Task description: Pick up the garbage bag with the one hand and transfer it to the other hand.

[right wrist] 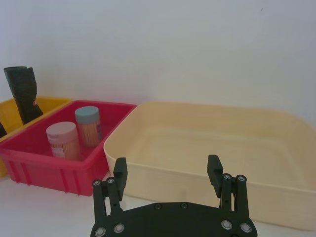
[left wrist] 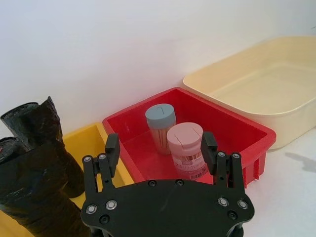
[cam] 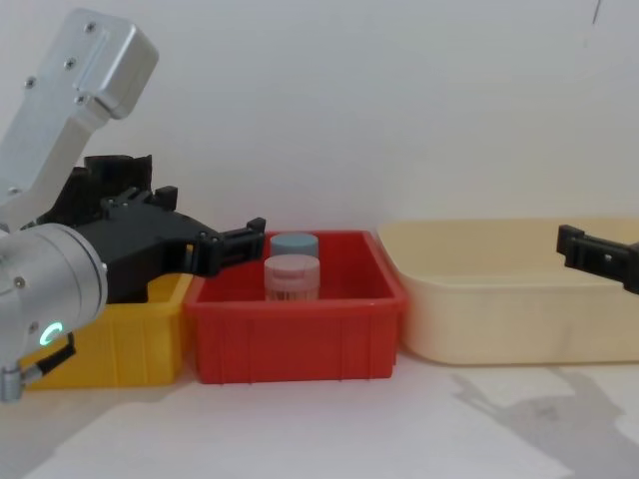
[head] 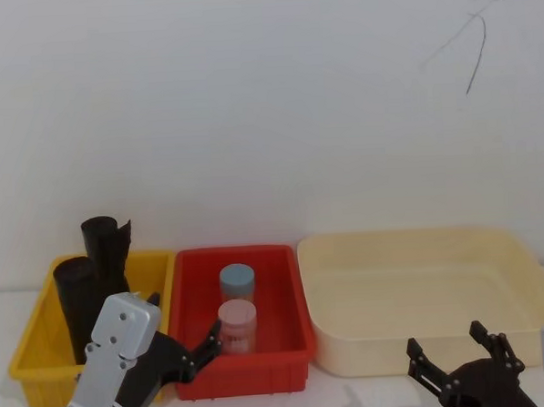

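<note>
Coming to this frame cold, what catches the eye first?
Three bins stand in a row: yellow bin left, red bin with two jars centre, cream bin right. The black garbage bag stands in the yellow bin beside a slimmer roll. The left gripper and right gripper hover open before them.

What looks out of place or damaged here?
Nothing is spilled. The slimmer black plastic roll in the yellow plastic bin has a ragged, flared top, unlike the thick black plastic bag roll beside it. Thin dark crack-like lines mark the white wall, upper right.
</note>
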